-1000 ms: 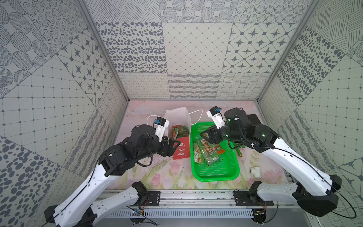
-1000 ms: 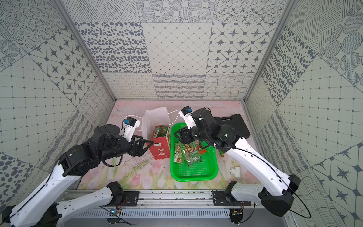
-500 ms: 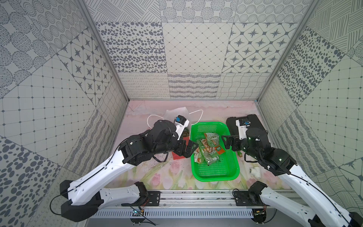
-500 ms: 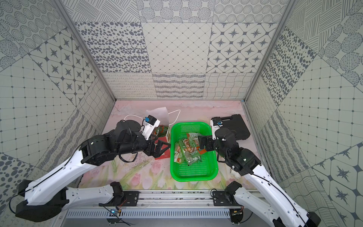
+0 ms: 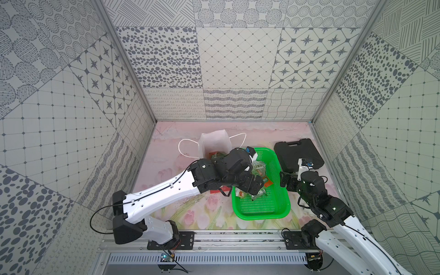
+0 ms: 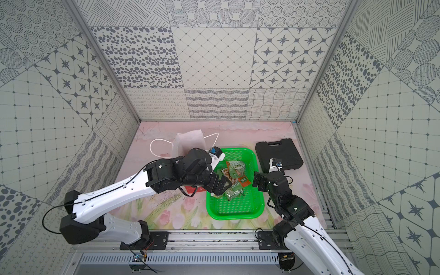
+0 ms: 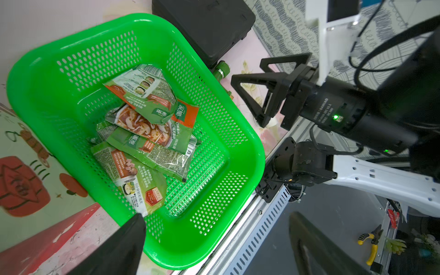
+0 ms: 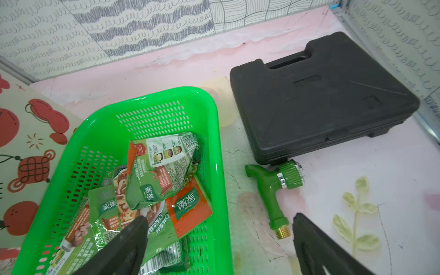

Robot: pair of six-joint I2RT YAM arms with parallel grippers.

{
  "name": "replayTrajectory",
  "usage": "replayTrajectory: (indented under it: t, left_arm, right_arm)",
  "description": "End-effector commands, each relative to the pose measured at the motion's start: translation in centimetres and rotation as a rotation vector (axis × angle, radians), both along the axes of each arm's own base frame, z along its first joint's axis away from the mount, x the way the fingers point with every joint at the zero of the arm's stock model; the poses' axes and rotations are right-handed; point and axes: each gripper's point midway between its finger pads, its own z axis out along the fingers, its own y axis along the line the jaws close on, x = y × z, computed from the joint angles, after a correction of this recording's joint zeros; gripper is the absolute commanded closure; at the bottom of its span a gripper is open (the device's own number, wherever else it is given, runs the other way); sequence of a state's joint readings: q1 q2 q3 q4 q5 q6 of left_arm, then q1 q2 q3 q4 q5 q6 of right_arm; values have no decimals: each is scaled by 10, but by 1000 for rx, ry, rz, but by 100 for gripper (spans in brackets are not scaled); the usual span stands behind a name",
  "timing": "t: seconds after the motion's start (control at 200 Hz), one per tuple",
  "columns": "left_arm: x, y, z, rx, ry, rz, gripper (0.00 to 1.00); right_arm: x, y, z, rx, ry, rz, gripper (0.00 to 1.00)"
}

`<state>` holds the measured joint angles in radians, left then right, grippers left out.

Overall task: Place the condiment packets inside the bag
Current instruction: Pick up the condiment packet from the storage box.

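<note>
Swinging over from the bag [image 6: 190, 140], our left gripper [image 6: 220, 187] now hangs above the basket [image 6: 233, 215], and our right gripper [image 6: 258, 182] backs off. Both gape wide, empty. Several condiment packets [image 7: 152, 133] still lie in the basket, unbagged.

Green basket [image 7: 258, 154]: several packets [image 7: 147, 133] overlap at its middle. Bag [image 7: 23, 178] just beside basket. Black case [image 7: 207, 31] just right of basket's back end. Right gripper [image 7: 247, 71] near basket, jaws apart, empty. Left gripper [image 7: 216, 215] spread wide, one finger [image 7: 123, 245] over basket's rim.
</note>
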<state>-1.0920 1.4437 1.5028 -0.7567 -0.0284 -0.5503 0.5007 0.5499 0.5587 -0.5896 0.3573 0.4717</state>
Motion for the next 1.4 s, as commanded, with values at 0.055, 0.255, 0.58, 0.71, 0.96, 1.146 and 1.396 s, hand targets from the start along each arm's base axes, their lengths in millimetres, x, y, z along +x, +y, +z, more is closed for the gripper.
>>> replayTrajectory:
  t: [0.055,0.255,0.58,0.71,0.96,1.146,1.396]
  left_arm:
    - [9,-43,-30,-32,138,90,10]
    - [27,-54,-73,39,183,214,16]
    - [61,-59,-139,105,368,471,32]
    - [78,-50,-151,83,407,586,33]
    - [101,-48,-174,46,508,706,57]
    - [116,-44,-184,34,520,776,58]
    - [135,-44,-192,29,498,814,53]
  right_arm:
    - [5,-15,7,5,-105,-79,3]
    - [5,-27,3,0,-135,-151,3]
    - [-1,-45,2,10,-182,-243,3]
    - [-3,-47,2,23,-198,-253,3]
    - [-4,-47,2,36,-201,-258,3]
    - [-4,-47,1,42,-199,-258,3]
    - [-4,-47,1,47,-202,-259,3]
